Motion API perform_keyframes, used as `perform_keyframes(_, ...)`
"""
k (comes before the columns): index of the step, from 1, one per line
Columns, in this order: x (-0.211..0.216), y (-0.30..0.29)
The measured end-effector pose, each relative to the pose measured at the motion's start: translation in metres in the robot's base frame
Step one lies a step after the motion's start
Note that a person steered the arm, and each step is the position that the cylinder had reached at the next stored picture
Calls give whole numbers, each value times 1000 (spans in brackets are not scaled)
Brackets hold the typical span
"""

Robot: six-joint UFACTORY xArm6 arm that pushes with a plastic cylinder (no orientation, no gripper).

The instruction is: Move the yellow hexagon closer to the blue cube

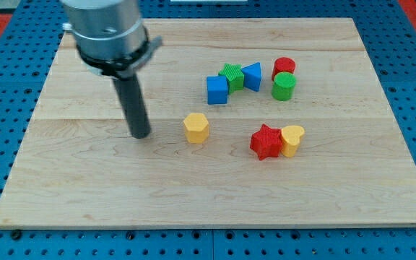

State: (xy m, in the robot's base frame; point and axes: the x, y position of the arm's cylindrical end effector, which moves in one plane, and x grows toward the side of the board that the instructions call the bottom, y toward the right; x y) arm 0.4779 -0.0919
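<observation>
Pale wooden board (85, 188) lay on a blue pegboard; my tip (141, 135), a bare rod with nothing to open and holding nothing, stood left of centre, near the yellow hexagon (196, 127) on its left but apart from it. The blue cube (217, 89) sat just above and right of the hexagon, touching a green star (232, 75). The hexagon looked light, rigid and free-sliding, so contact judged best on its lower-left face, centred to limit spin.
</observation>
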Motion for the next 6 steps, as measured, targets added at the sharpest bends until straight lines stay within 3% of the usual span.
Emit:
perform_keyframes(3,-3,83)
perform_keyframes(5,29,81)
perform_keyframes(6,29,112)
